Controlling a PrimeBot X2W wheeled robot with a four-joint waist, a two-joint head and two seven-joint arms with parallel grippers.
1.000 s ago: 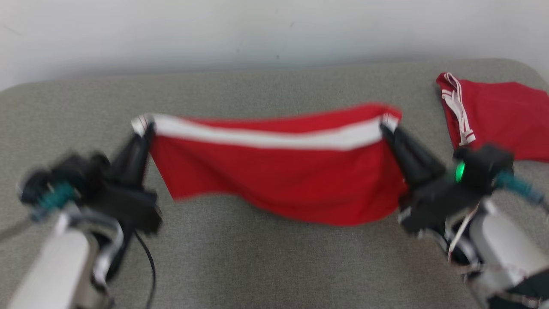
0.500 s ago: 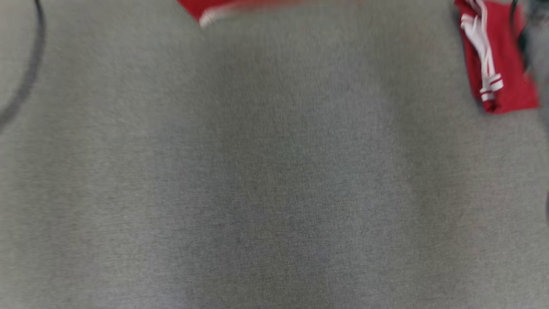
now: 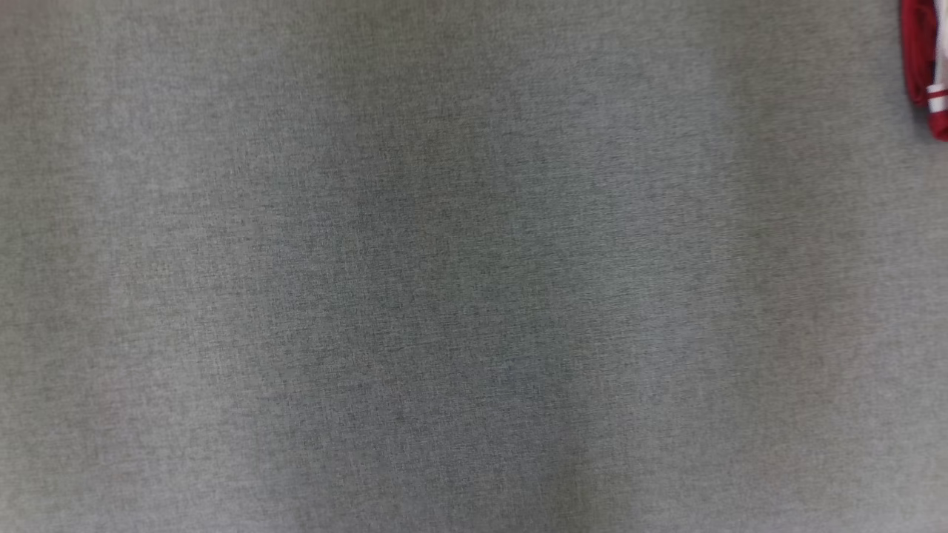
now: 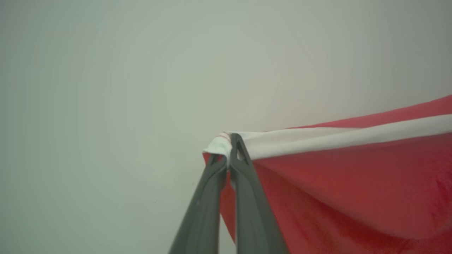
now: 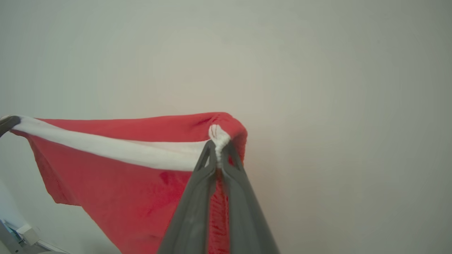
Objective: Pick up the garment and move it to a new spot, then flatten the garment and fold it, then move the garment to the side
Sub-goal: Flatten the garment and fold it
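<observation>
The garment (image 4: 353,183) is red with a white band along its top edge, and it hangs stretched between my two grippers in front of a pale wall. My left gripper (image 4: 229,148) is shut on one end of the white band. My right gripper (image 5: 219,144) is shut on the other end, where the cloth (image 5: 123,176) bunches over the fingertips. In the right wrist view the left gripper's dark finger (image 5: 7,124) shows at the far end of the band. The garment sags below the band between the two grips.
The head view looks down on the grey fabric surface (image 3: 444,296). A second red garment with white cords (image 3: 922,66) lies at its upper right edge. A small white object (image 5: 24,234) sits low at the left of the right wrist view.
The head camera has swung downward: the held garment and both grippers have slid out of the top of the picture, and the second red garment has shifted to the upper right corner.
</observation>
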